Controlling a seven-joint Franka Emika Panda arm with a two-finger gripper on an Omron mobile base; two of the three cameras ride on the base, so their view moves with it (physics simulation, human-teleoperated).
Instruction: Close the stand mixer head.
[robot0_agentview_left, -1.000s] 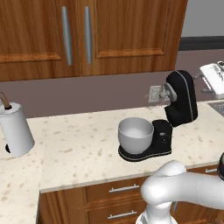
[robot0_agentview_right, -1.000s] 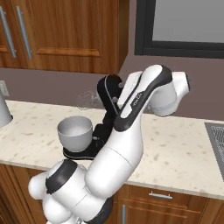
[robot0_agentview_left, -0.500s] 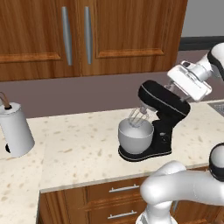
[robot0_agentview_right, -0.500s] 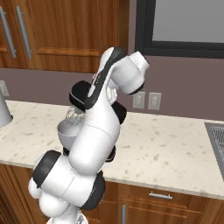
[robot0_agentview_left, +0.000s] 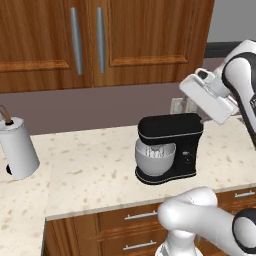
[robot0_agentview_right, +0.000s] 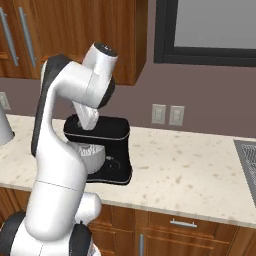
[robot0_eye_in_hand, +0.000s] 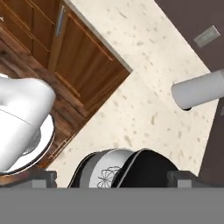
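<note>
The stand mixer head (robot0_agentview_left: 170, 126) is glossy black and lies level over the grey-white bowl (robot0_agentview_left: 154, 160), with the whisk down inside the bowl. In the right base view the stand mixer head (robot0_agentview_right: 100, 129) sits partly behind my white arm. The white hand (robot0_agentview_left: 209, 97) hangs just above and to the right of the head's rear end. In the hand view my gripper (robot0_eye_in_hand: 113, 178) is open, its fingertips (robot0_eye_in_hand: 43, 177) wide apart. It looks down on the black head (robot0_eye_in_hand: 151, 168) and the bowl (robot0_eye_in_hand: 103, 173). I cannot tell whether the fingers touch the head.
A white paper-towel roll (robot0_agentview_left: 17, 147) stands at the counter's left end. Wall outlets (robot0_agentview_right: 167, 114) sit behind the mixer. Wooden upper cabinets (robot0_agentview_left: 100, 40) hang above. A sink edge (robot0_agentview_right: 247, 155) lies at the far right. Bare speckled counter (robot0_agentview_right: 190, 165) spreads right of the mixer.
The mixer head has swung down from tilted up to level over the bowl. My hand has come down and left with it.
</note>
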